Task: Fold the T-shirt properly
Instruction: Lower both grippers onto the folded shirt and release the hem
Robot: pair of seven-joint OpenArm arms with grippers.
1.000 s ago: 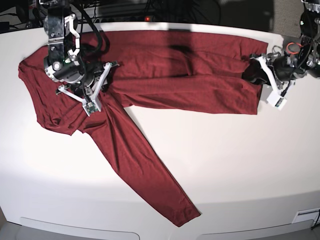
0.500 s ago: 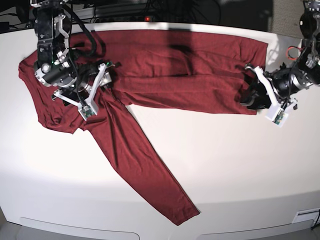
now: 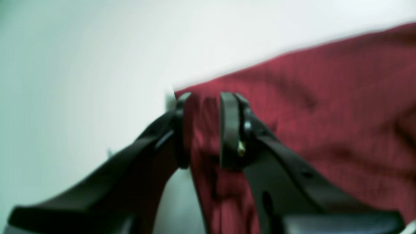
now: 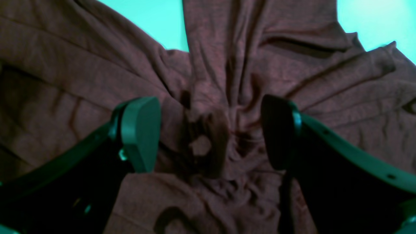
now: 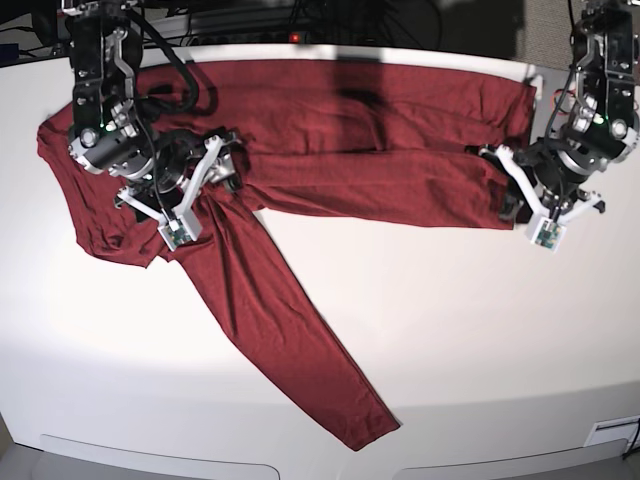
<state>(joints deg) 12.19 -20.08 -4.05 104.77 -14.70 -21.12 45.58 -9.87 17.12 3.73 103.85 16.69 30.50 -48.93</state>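
White tabletop fills the base view, with dark cabling along its far edge. Spread across the far half lies the large maroon long-sleeved shirt of thin, wrinkly fabric, its body running left to right and 1 long sleeve trailing toward the near edge.

The left gripper, at the right end of the cloth in the base view, hangs over a corner of the hem with nothing between its 2 black fingers. The right gripper hangs with its fingers spread wide over a bunched knot of fabric near the shoulder, at the left of the base view; nothing sits between them.

By my reading, the step in hand is a side fold of the body: one end not yet gripped, the other just let go. The next move likely calls for the left arm to go down and grip a corner, then carry it across the shirt, keeping the thin cloth taut, while the right arm finds a fresh hold, perhaps on the loose sleeve.

Compared with 1 second ago, the right gripper's fingers have parted from the cloth they were closed on, and the left gripper has moved inward over the hem.
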